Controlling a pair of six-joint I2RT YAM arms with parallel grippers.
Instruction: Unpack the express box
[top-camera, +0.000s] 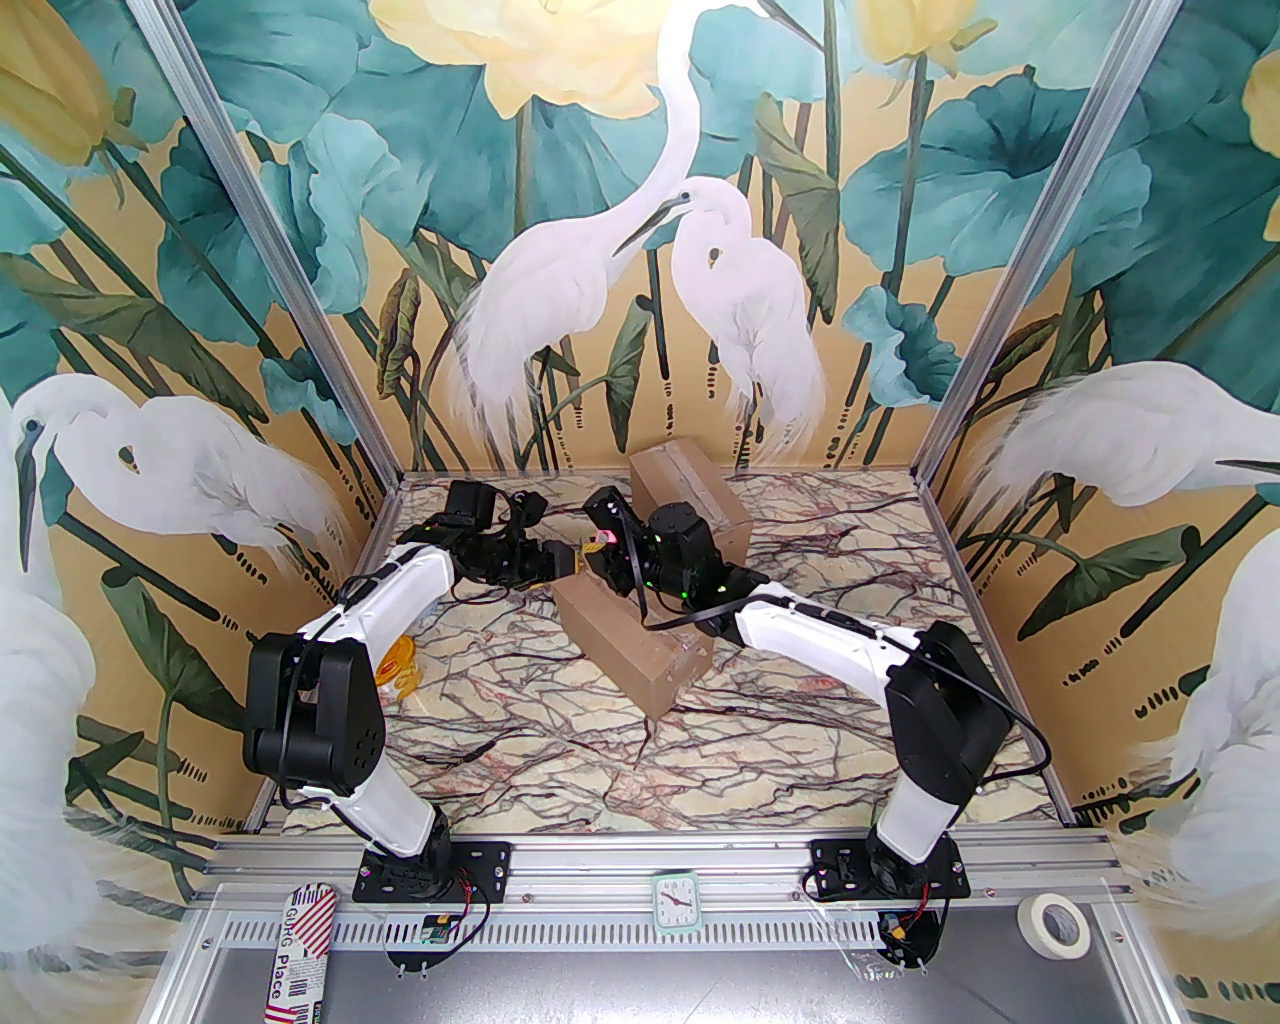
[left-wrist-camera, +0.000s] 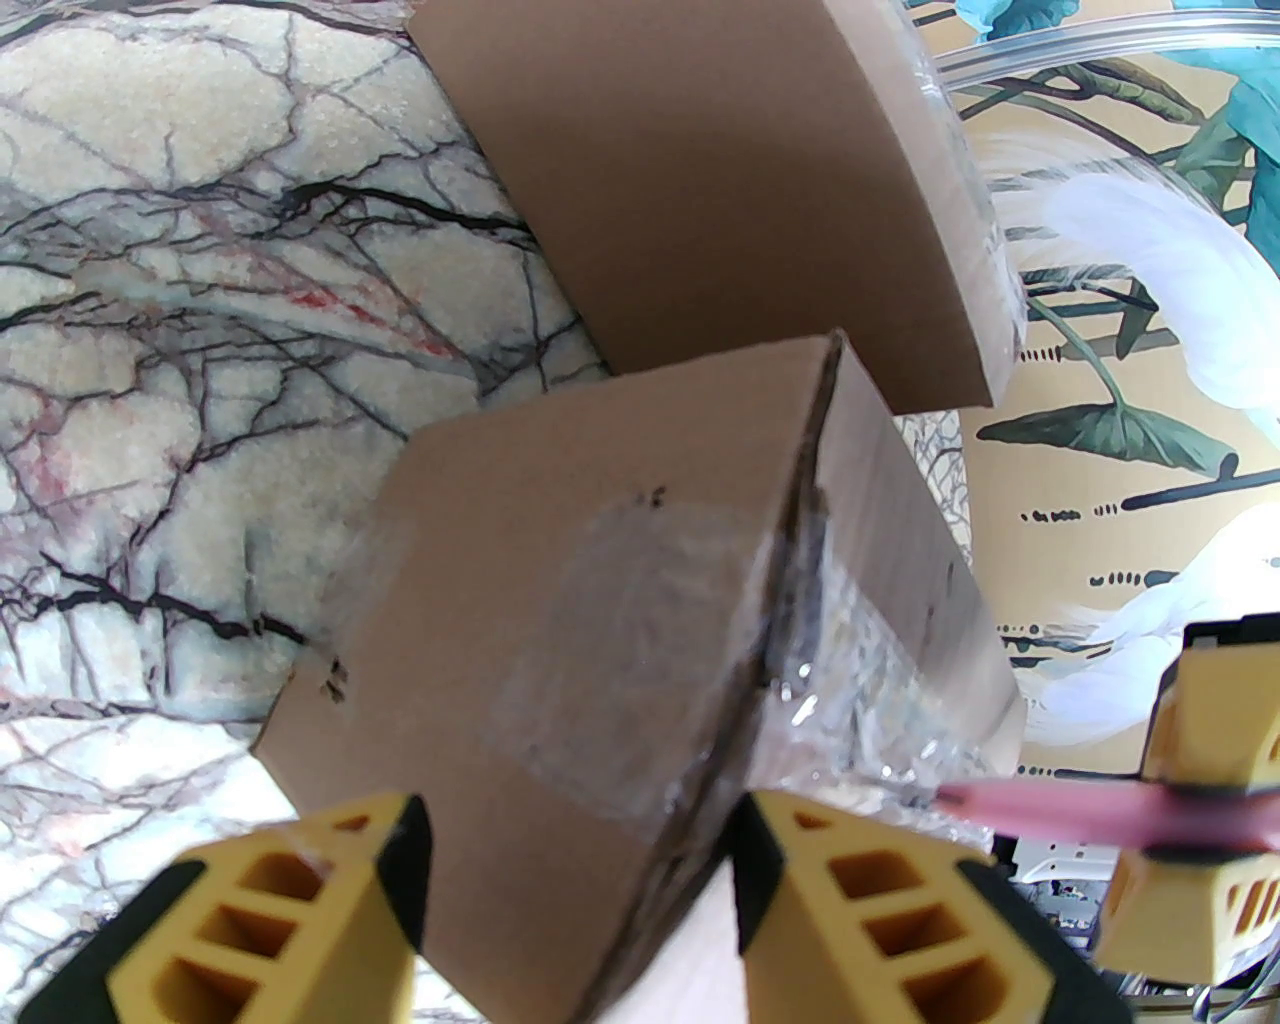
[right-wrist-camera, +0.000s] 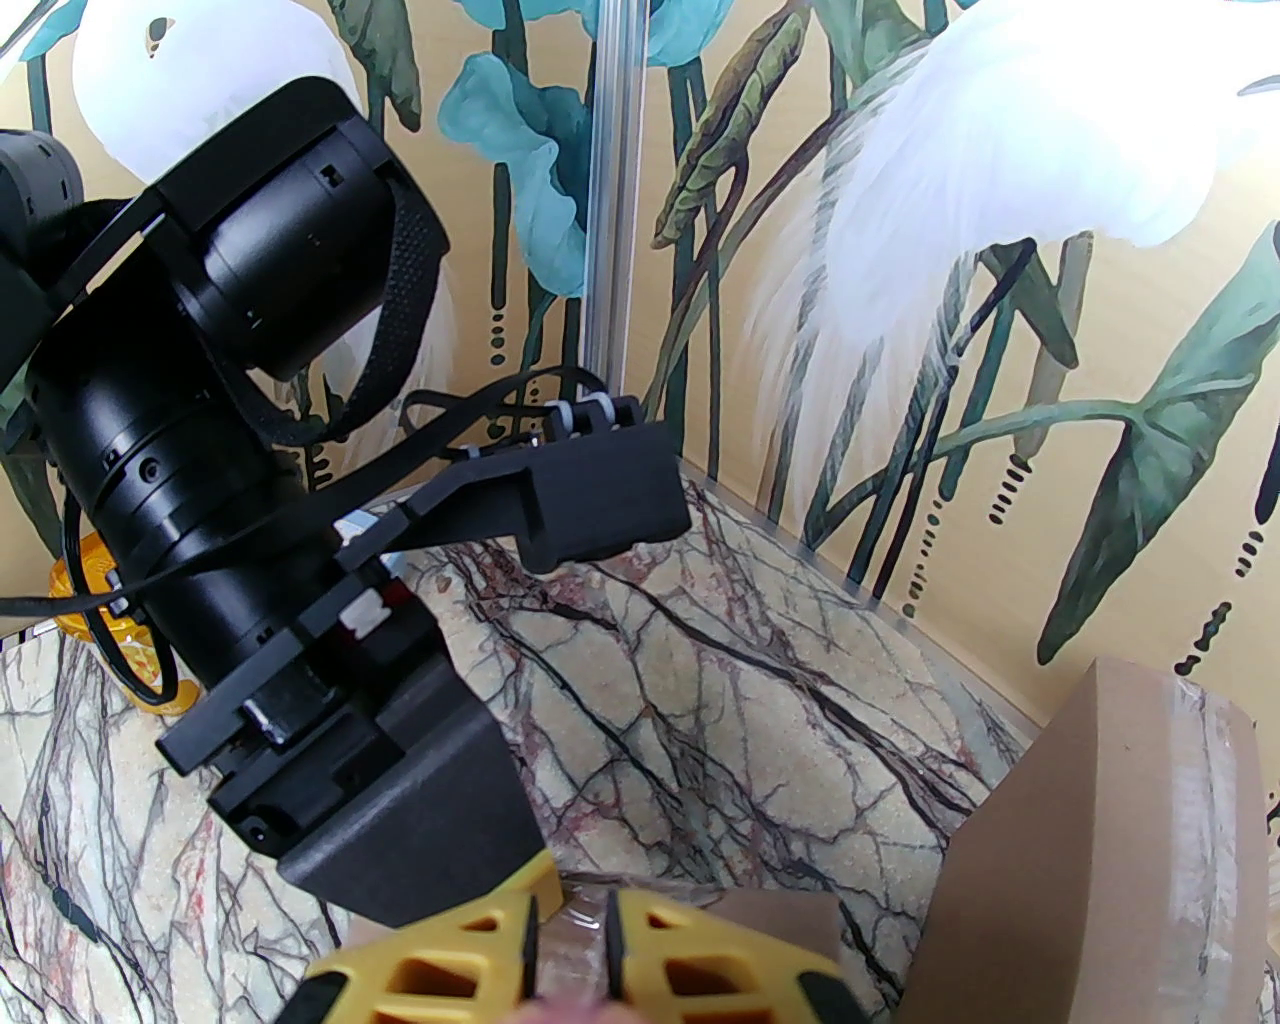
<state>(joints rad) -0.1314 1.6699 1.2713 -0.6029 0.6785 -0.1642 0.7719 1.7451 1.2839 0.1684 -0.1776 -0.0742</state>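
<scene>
The express box (top-camera: 635, 640) is a long brown carton sealed with clear tape, lying mid-table. My left gripper (top-camera: 570, 560) straddles its far end. In the left wrist view the box (left-wrist-camera: 560, 620) sits between the yellow fingers (left-wrist-camera: 300, 900), and the gripper (left-wrist-camera: 580, 850) is shut on it. My right gripper (top-camera: 600, 545) hovers just above that same end, shut on a thin pink cutter (left-wrist-camera: 1050, 810). The cutter's tip meets the crinkled tape at the box's top seam. In the right wrist view the right gripper (right-wrist-camera: 568, 940) shows its jaws almost together.
A second taped cardboard box (top-camera: 690, 490) stands behind near the back wall, close to both wrists. A yellow object (top-camera: 402, 665) lies by the left arm. Outside the table, a small clock (top-camera: 676, 902) and a tape roll (top-camera: 1052, 925) rest on the front rail.
</scene>
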